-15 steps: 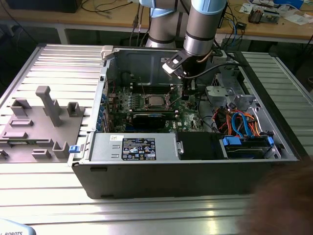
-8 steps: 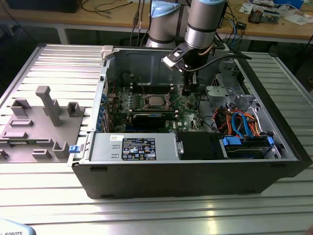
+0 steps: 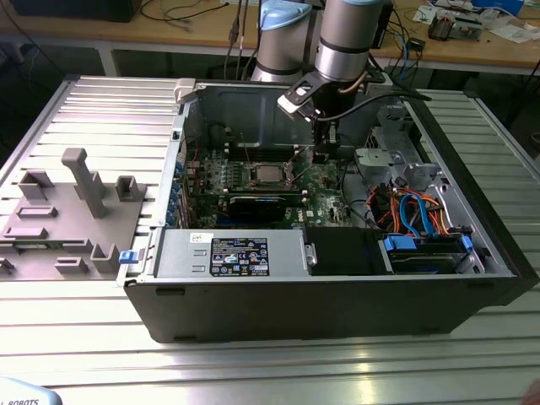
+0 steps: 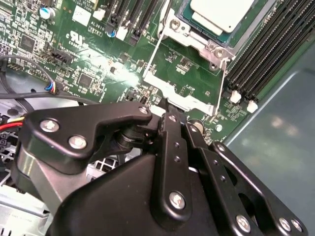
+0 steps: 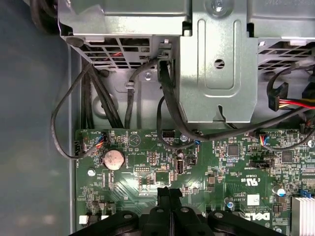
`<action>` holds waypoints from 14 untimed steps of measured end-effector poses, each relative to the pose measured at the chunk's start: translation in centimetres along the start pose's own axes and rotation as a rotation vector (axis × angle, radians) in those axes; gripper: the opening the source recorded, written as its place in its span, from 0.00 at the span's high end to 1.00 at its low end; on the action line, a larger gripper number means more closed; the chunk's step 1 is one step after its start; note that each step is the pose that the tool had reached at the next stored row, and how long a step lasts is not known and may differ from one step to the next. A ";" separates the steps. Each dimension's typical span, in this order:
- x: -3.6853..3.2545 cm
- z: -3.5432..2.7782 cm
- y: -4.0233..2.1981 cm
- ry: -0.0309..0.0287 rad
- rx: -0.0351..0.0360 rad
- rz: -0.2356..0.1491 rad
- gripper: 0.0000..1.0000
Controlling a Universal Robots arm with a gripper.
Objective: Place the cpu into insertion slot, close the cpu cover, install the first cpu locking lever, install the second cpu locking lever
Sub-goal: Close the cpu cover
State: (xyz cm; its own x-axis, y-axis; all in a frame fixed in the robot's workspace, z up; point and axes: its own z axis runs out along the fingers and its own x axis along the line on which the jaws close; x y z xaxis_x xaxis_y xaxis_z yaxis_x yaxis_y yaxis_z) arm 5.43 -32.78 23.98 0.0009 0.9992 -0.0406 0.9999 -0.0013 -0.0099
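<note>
The cpu (image 3: 268, 175) already lies in the insertion slot (image 4: 196, 38), at nine o'clock of the gripper (image 3: 324, 157) in the exterior view. Its fingers (image 5: 164, 193) are pressed together and empty, probably to push the raised cpu cover (image 4: 177, 91).

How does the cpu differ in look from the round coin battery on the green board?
The cpu is square with a pale grey top; the coin battery is round and shinier silver. The cpu sits in the insertion slot beside the memory slots; the coin battery sits near an edge of the green board, close to black cables. Both are flat, metal-topped and mounted on that board.
</note>
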 end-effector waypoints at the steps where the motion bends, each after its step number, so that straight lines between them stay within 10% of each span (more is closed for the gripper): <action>1: 0.00 0.00 -0.08 -0.0002 0.0000 0.000 0.89; 14: 0.00 0.02 -1.85 -0.0001 -0.0002 0.000 0.89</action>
State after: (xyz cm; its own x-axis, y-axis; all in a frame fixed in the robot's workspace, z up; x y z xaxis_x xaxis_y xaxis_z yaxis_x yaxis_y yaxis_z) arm 3.58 -32.78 23.98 0.0009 0.9992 -0.0407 1.0000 -0.0013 -0.0097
